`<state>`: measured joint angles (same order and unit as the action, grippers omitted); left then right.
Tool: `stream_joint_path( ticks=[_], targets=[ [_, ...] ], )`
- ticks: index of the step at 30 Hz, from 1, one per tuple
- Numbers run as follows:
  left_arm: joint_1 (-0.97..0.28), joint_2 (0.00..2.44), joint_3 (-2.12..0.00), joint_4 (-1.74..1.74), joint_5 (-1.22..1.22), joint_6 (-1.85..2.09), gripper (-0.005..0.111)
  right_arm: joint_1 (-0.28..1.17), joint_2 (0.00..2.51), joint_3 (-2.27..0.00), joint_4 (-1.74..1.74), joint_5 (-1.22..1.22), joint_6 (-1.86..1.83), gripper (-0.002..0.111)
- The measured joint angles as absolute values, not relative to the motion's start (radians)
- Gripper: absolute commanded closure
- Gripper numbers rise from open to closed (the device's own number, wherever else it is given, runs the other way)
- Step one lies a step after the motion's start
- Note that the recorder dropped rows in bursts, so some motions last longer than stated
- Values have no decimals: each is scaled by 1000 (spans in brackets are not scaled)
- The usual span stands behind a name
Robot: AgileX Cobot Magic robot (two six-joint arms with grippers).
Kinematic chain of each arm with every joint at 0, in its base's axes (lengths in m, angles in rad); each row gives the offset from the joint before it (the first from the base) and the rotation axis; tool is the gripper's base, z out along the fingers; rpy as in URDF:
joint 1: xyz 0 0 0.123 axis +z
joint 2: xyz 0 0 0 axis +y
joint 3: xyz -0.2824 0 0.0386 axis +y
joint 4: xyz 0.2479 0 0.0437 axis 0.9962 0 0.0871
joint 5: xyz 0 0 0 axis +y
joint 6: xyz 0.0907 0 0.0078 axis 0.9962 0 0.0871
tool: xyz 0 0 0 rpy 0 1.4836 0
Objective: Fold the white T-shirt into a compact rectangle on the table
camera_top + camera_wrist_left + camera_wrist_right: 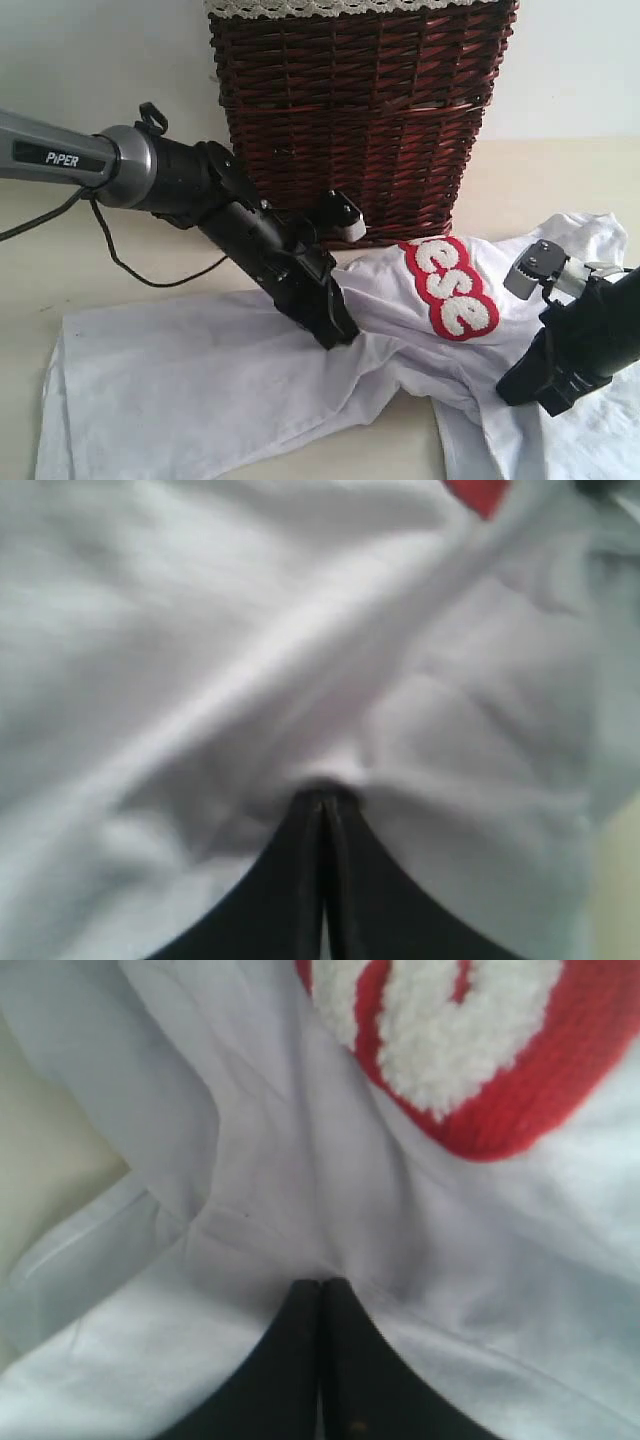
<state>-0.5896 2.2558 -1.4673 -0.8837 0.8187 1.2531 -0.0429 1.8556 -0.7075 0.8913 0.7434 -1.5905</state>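
Observation:
The white T-shirt (200,380) lies rumpled across the table (570,170), with its fuzzy red-outlined letters (452,287) raised between the two arms. My left gripper (340,338) reaches in from the left. Its jaws are shut, and cloth puckers at their tips (322,798). My right gripper (520,388) stands at the right, also shut. A fold of the T-shirt (300,1210) is gathered at this gripper's tips (320,1285), just below the red lettering (520,1110). The shirt's fabric is pulled up in a ridge between the two grips.
A dark brown wicker basket (360,120) with a lace rim stands at the back, close behind the left arm. A black cable (120,260) trails over the table at the left. Bare table (40,1160) shows beside the shirt.

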Motion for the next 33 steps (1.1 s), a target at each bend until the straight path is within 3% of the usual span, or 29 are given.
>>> stream_joint_path(
  ticks=[9,17,24,28,33],
  targets=[
    [-608,2263,-1440,-869,1116,1175,107,-43,1856,-707,881,742,-1590,108],
    [-608,2250,-1424,-839,1124,1150,107,-43,1816,-706,836,734,-1589,108],
    [-608,2097,-1441,-842,1026,1190,107,-43,1599,-704,815,710,-1608,108],
    [-639,2170,-1444,-853,975,1217,107,-43,1544,-704,803,482,-1425,108],
    [-699,2205,-1442,-846,960,1217,107,-43,1681,-704,782,220,-1370,108]
  ],
)
